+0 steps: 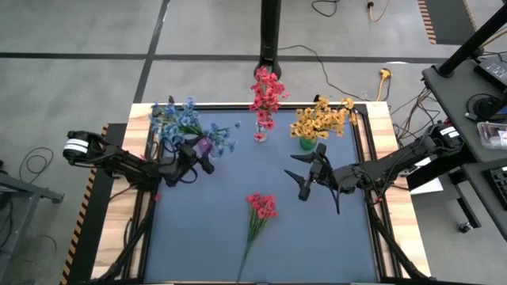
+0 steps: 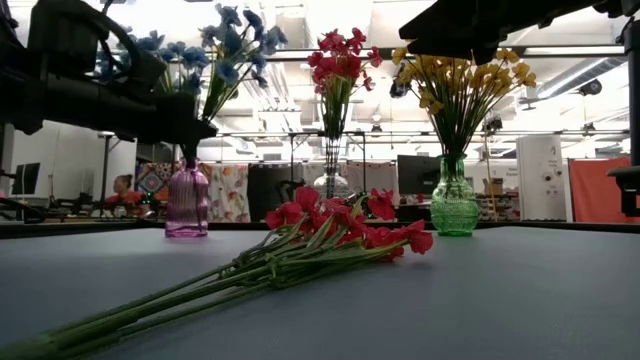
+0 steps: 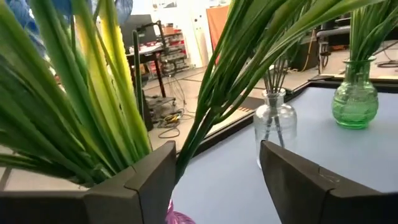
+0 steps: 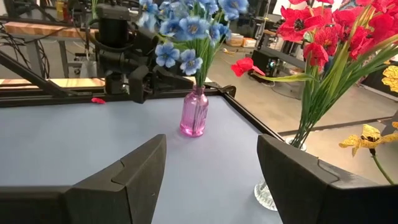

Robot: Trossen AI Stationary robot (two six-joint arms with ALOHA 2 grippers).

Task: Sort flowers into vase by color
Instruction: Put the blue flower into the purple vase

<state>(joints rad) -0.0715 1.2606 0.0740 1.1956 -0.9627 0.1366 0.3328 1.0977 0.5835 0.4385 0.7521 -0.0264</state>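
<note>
The left end effector (image 1: 192,161) hangs over the far left part of the tabletop (image 1: 206,229), just above the purple vase (image 2: 187,203). Its fingers (image 3: 152,180) stand apart around the green stems of the blue flowers (image 1: 186,123), which stand in that vase; whether the fingers touch the stems cannot be told.

At the middle of the far edge stands a clear glass vase (image 3: 275,124) with red flowers (image 1: 267,93) in it. Nearer the front edge, about the middle of the tabletop, a loose sprig of red flowers (image 1: 260,207) lies flat, its blossoms toward the far edge and its stems pointing to the front.

Right of the clear vase, a green vase (image 2: 454,203) at the far edge holds the yellow-orange flowers (image 1: 321,120).

The right end effector (image 1: 305,176) hovers over the right half of the tabletop, in front of the green vase, with its fingers (image 4: 134,180) apart and nothing between them
</note>
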